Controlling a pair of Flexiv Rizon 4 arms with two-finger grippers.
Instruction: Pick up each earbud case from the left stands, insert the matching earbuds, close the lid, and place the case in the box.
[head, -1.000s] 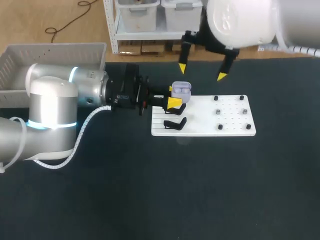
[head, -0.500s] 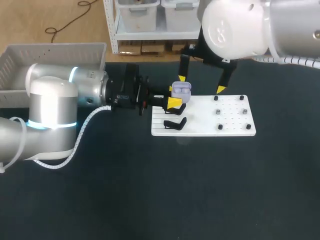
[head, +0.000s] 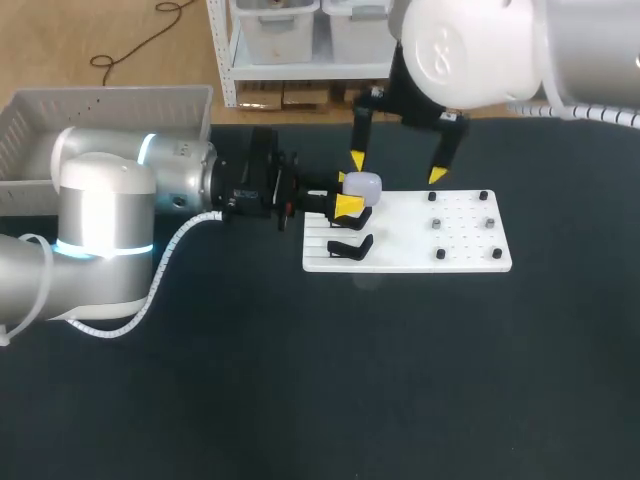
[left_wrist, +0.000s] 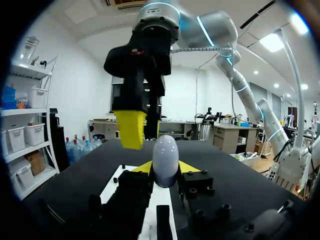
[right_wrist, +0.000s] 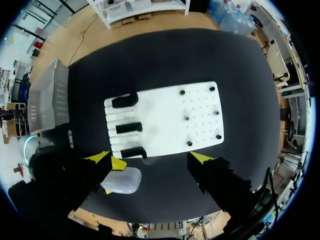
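A black, matte table (head: 330, 380) spans nearly the whole head view, evenly lit

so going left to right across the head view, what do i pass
left arm → left gripper → earbud case in it → first column of pegs → second column of pegs near the white board's right edge

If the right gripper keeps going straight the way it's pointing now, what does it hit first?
Probably the white board or the black table beside its edge; depth is unclear. The right gripper points down, fingers open, with the earbud case close beside one finger, which might clip it.
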